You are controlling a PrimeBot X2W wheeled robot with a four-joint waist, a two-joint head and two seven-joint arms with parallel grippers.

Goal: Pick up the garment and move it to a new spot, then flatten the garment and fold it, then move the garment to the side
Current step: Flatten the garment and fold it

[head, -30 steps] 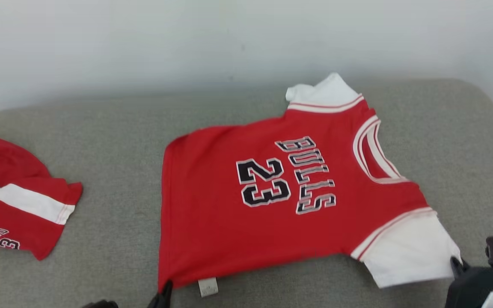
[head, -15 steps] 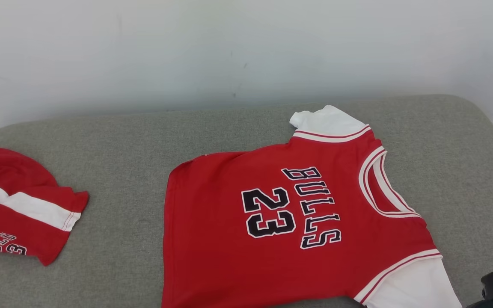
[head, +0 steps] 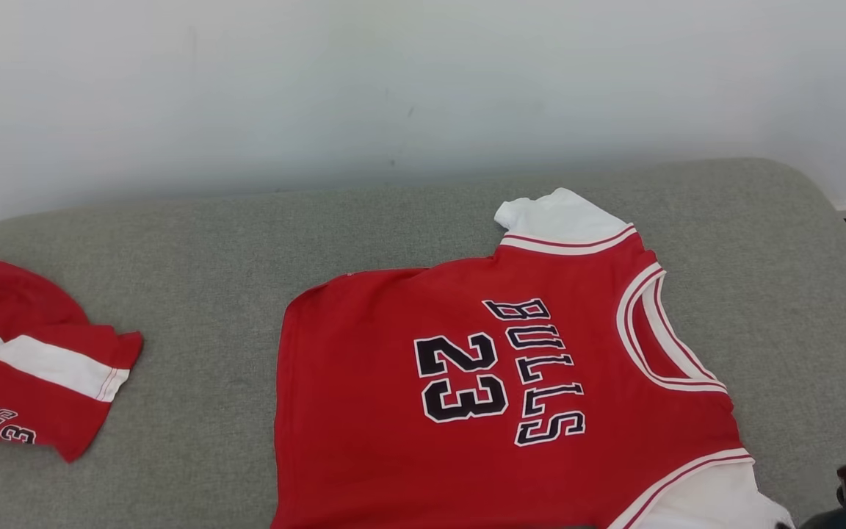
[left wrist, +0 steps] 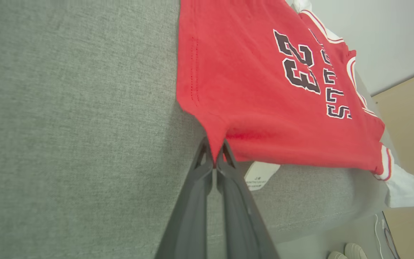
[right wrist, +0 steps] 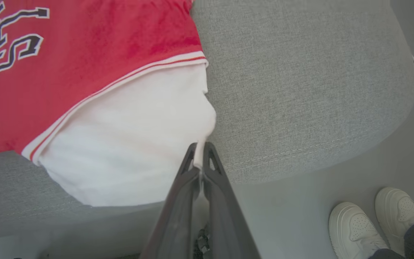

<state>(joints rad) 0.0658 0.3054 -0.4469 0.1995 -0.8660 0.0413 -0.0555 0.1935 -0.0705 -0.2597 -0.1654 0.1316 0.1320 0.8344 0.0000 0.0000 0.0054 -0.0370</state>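
The garment (head: 482, 382) is a red jersey with white sleeves and "BULLS 23" on it. It lies spread flat on the grey cushion (head: 195, 242), its near edge at the cushion's front. In the left wrist view my left gripper (left wrist: 213, 153) is shut on the red hem corner, next to a white label (left wrist: 261, 174). In the right wrist view my right gripper (right wrist: 200, 153) is shut on the edge of the near white sleeve (right wrist: 131, 144). The head view catches a dark part of the right wrist at the lower right corner.
A second red and white piece of clothing (head: 26, 360) lies at the cushion's left end. A pale wall (head: 423, 88) stands behind. The cushion's rounded front edge (right wrist: 318, 151) drops to the floor, where a person's white shoes (right wrist: 376, 216) stand near my right arm.
The head camera has moved, so the whole picture has shifted and the grippers have slipped below its edge. Against the clothing at left, the jersey lies a little nearer to me.
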